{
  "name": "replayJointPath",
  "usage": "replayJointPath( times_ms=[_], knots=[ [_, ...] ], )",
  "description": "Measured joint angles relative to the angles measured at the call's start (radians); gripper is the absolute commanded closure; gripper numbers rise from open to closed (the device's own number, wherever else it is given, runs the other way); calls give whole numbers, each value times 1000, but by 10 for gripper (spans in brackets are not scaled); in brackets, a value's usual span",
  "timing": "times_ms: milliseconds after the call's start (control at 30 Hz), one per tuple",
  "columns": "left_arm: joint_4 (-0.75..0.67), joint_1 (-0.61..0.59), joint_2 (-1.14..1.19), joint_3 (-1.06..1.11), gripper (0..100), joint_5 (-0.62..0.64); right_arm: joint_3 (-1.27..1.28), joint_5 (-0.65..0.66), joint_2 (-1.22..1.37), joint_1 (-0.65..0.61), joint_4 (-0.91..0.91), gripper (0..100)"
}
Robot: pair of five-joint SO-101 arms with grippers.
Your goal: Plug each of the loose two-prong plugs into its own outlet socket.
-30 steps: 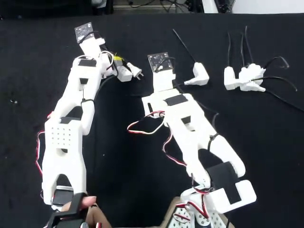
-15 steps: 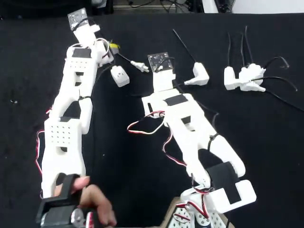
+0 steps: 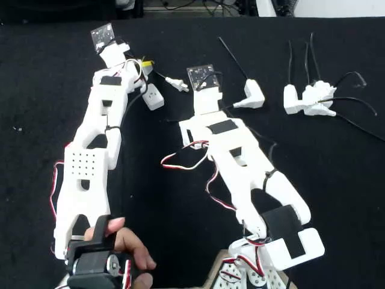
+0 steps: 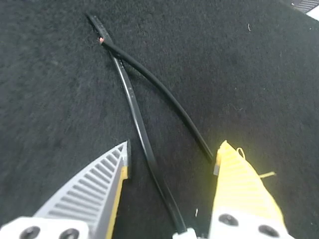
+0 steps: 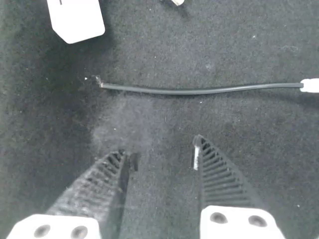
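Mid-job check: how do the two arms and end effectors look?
Both the left arm and right arm are white plastic with black joint patches and looping red-and-white wires. The left end effector has one grey ribbed finger and one yellow; the right end effector has two dark ribbed fingers.

Left gripper (image 4: 173,145), jaws apart; right gripper (image 5: 159,147), jaws apart too

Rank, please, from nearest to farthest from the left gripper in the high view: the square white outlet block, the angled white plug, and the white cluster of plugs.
1. Square white outlet block, just beside the left gripper.
2. Angled white plug, mid-table.
3. White cluster of plugs, far right.
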Motion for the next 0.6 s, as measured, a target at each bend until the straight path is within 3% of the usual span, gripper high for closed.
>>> replayJointPath(
  times_ms=[367, 600],
  knots=[
    [-77, 2, 150, -157, 770, -2, 0, 0, 0, 0, 0, 825],
    [84, 2, 279, -410, 805, -64, 0, 0, 0, 0, 0, 825]
  ],
)
